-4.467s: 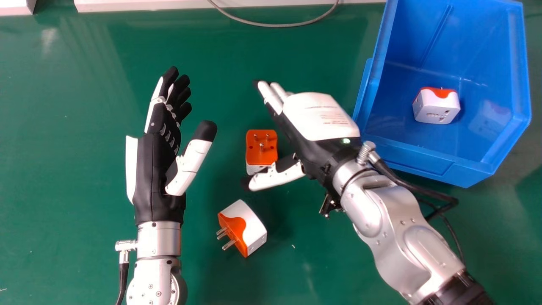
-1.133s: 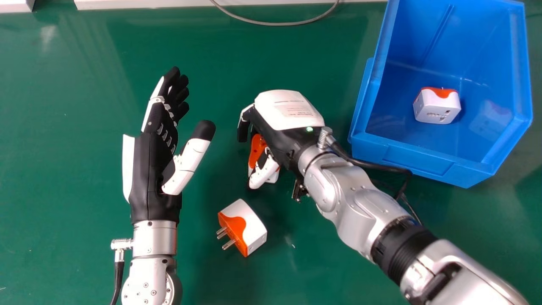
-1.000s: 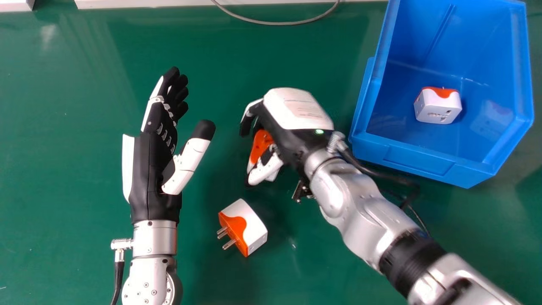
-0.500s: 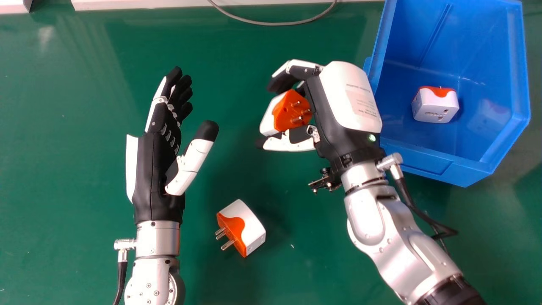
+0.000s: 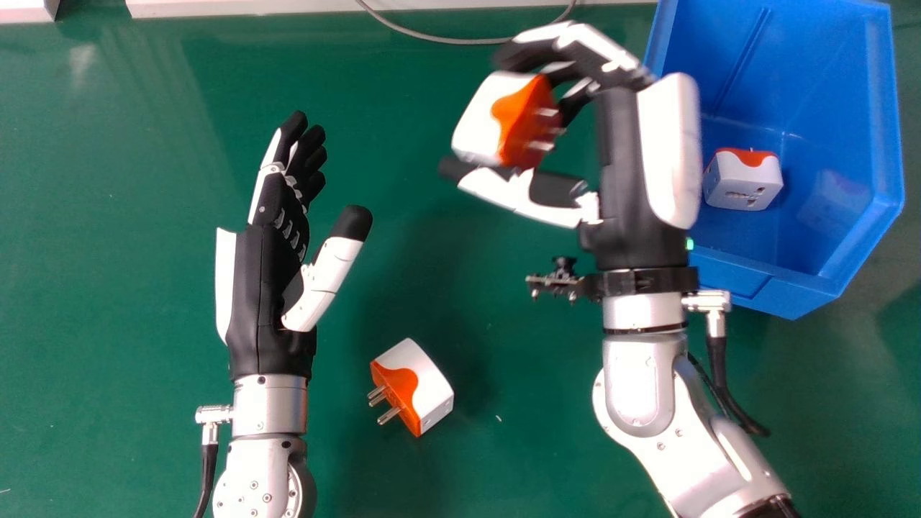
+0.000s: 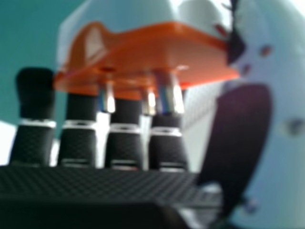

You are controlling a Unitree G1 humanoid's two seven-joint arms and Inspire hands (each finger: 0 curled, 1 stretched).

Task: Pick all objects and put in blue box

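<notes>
In the head view my right hand (image 5: 626, 180) is raised left of the blue box (image 5: 763, 284), partly over its left wall. Its fingers and thumb pinch a white and orange adapter (image 5: 486, 119), whose pins point toward the palm. The right hand view has this adapter (image 6: 152, 52) between the fingers and the thumb of my right hand (image 6: 243, 138). A second adapter (image 5: 424, 385) lies on the green table, pins toward the left. Another adapter (image 5: 742, 181) rests on the box floor. My left hand (image 5: 270, 266) is at the left, fingers straight, holding nothing.
The green table (image 5: 129, 288) stretches around both arms. A grey cable (image 5: 446, 39) curves along the far edge, near a white ledge (image 5: 252, 7). My right arm crosses the near right part, below the box.
The right hand curled round the adapter that lay in the middle and lifted it. Hand and adapter have since moved up and right, turning upright beside the box. The left hand is nearly unmoved.
</notes>
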